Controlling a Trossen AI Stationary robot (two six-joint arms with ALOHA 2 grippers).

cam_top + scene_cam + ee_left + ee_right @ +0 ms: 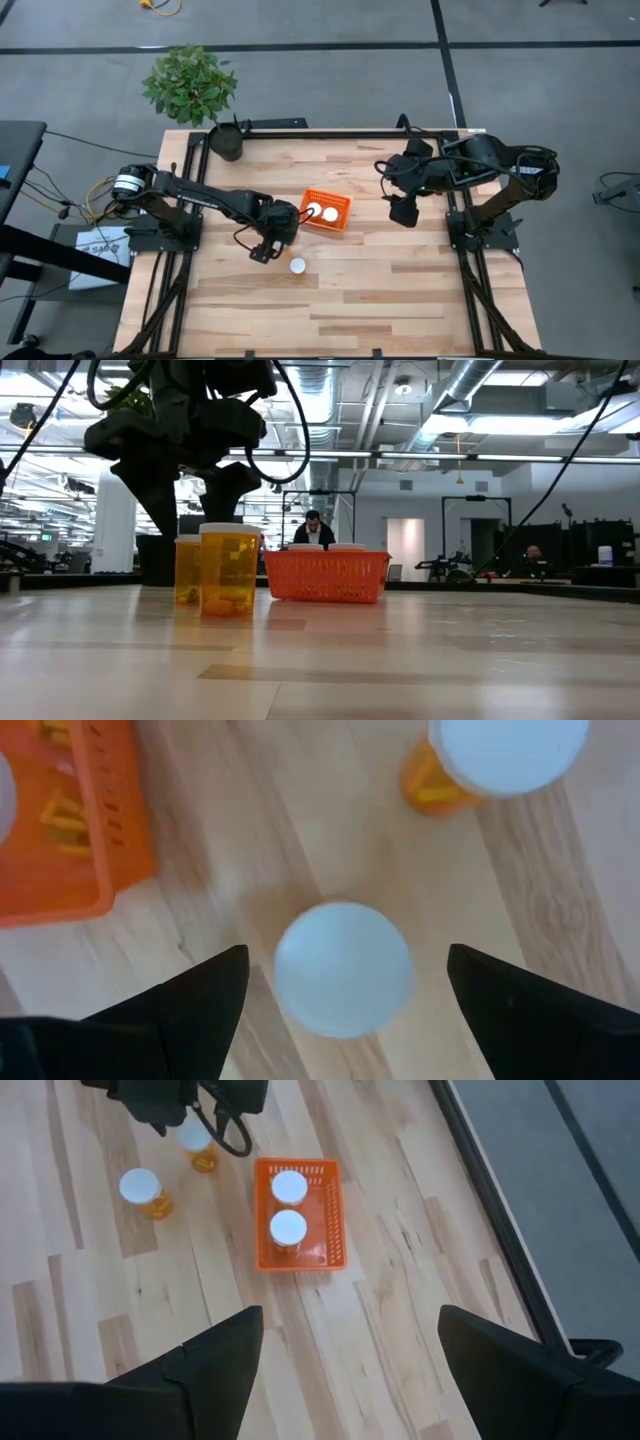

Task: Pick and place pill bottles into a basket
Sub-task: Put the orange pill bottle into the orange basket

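Left gripper [340, 995] hangs directly above one pill bottle, its two dark fingers [180, 1005] spread wide to either side of the white cap [343, 968] and touching nothing. Right gripper [345, 1355] waits released and empty, raised over the right half of the table [400, 290], well apart from the work.

Basket [327, 210]: orange, near the table's centre, just right of the left gripper. It holds two pill bottles [288, 1228], caps side by side.

Remaining bottles: two stand upright on the bare wood outside the basket. One [297, 266] sits just in front of the left gripper in the high view; the other is under that gripper and is hidden there, but shows in the left wrist view. The low view shows both as amber bodies [230, 570] close together, left of the basket.

Step in hand, by judgement: approach for the third pick, task about half complete.

Next move calls for a straight descent until the fingers bracket the bottle below its cap, then closure. Keep the cap centred between the fingers; the neighbouring bottle [500, 760] is near enough to be knocked.
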